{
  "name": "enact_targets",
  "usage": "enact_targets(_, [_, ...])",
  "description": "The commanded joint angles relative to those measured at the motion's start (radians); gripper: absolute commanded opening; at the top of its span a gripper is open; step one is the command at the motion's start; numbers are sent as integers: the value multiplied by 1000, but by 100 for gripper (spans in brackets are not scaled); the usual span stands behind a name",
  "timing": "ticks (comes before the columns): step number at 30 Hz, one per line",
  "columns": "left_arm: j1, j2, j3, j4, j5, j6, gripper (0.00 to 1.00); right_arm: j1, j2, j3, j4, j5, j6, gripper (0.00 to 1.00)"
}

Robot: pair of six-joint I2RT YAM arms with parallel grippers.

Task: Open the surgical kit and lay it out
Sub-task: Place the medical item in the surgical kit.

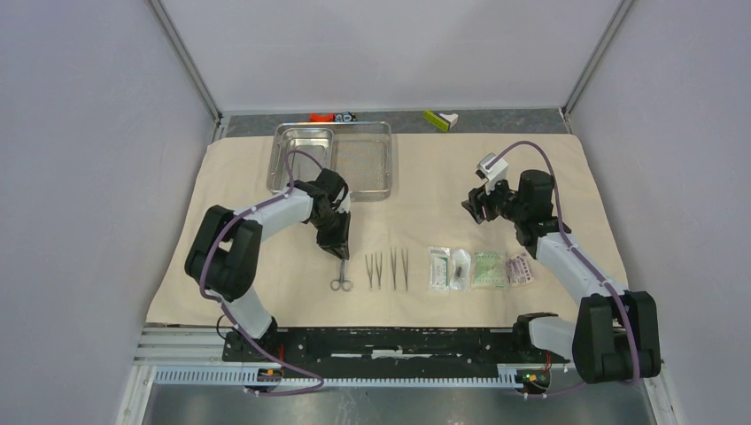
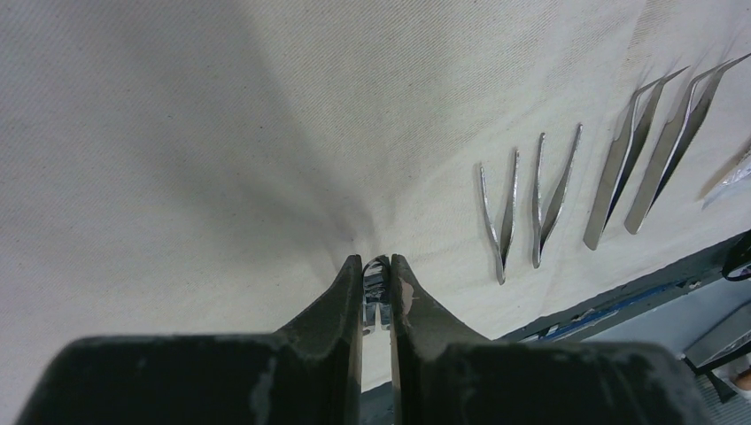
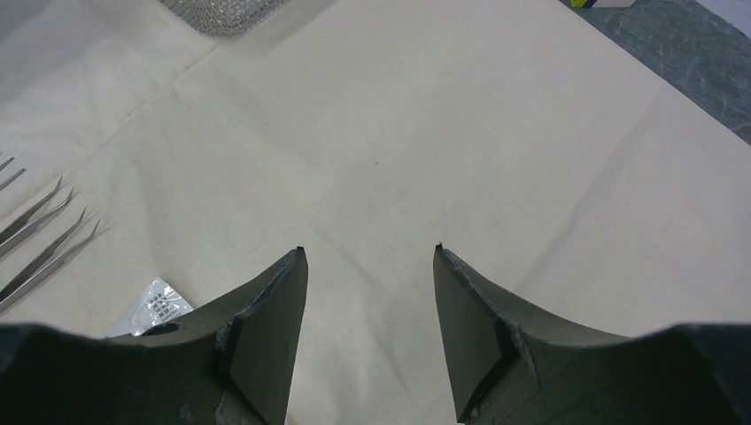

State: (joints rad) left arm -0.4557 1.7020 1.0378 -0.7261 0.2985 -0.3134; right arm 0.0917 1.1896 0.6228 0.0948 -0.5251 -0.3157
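The beige cloth wrap lies spread flat over the table. The steel tray stands at its back, with a smaller shiny tray inside on the left. My left gripper is low over the cloth and shut on the blades of the scissors, whose ring handles lie toward the near edge. The left wrist view shows metal pinched between the fingers. Forceps and tweezers lie in a row to the right, then sealed packets. My right gripper is open and empty above bare cloth.
A yellow-green and white object and small orange and black pieces lie behind the cloth on the grey table strip. The black rail with both arm bases runs along the near edge. White walls enclose the sides.
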Motion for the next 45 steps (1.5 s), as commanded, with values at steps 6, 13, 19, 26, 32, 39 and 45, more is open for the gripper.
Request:
enact_targets(6, [2,21,49,-12,41,-51,2,-15,-10,-14,36,-30,0,61])
enact_targets(13, [7,26,51,-18,24,-43,2,-21,-13,-17,36,-35,1,61])
enact_targets(19, [17,3,59,-33,8,-27,2,-25,-3,-16,37,-43,2,61])
enact_targets(26, [19,-14,58,-42,-7,-9,2,-27,2,-16,34,-48,3,61])
enact_targets(32, [24,-3,59,-45,-18,0,2,-31,-4,-20,31,-50,1,61])
enact_targets(39, [39,12,57,-42,-14,1,2,-37,-3,-21,31,-59,2,61])
enact_targets(45, [41,30,54,-38,-2,-3,2,-37,-1,-19,33,-62,3,61])
